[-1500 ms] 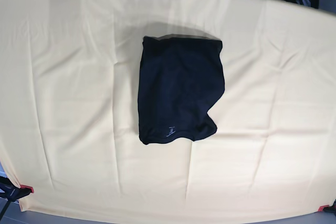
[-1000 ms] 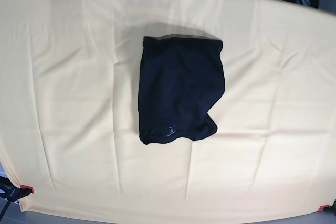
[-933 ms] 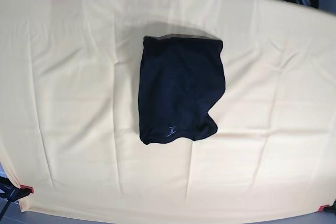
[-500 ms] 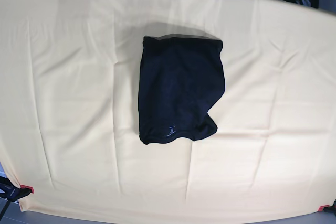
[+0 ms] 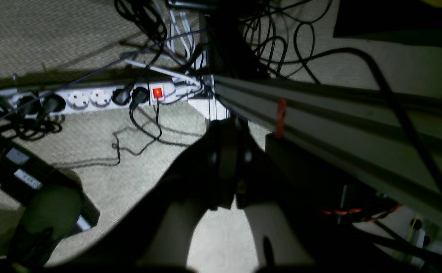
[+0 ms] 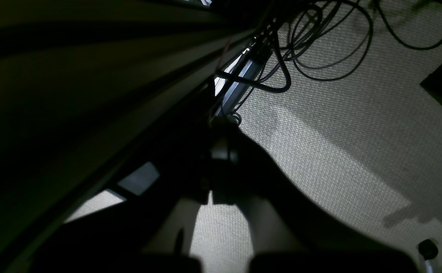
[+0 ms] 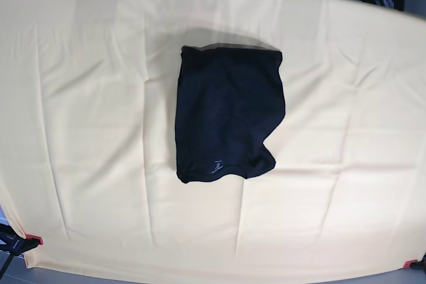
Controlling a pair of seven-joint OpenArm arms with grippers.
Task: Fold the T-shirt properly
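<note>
T-shirt [image 7: 227, 116] lies folded into a compact dark block, centre of the table and slightly toward its far edge, tiny pale mark near its front edge. Yellow cloth [image 7: 86, 131] under it covers the whole tabletop. I see neither arm over the table. Left gripper [image 5: 226, 178] and right gripper [image 6: 221, 170] hang clenched, empty, above carpet [image 5: 103, 182] and cables [image 6: 312, 49]; power strip [image 5: 99, 98] nearby.
</note>
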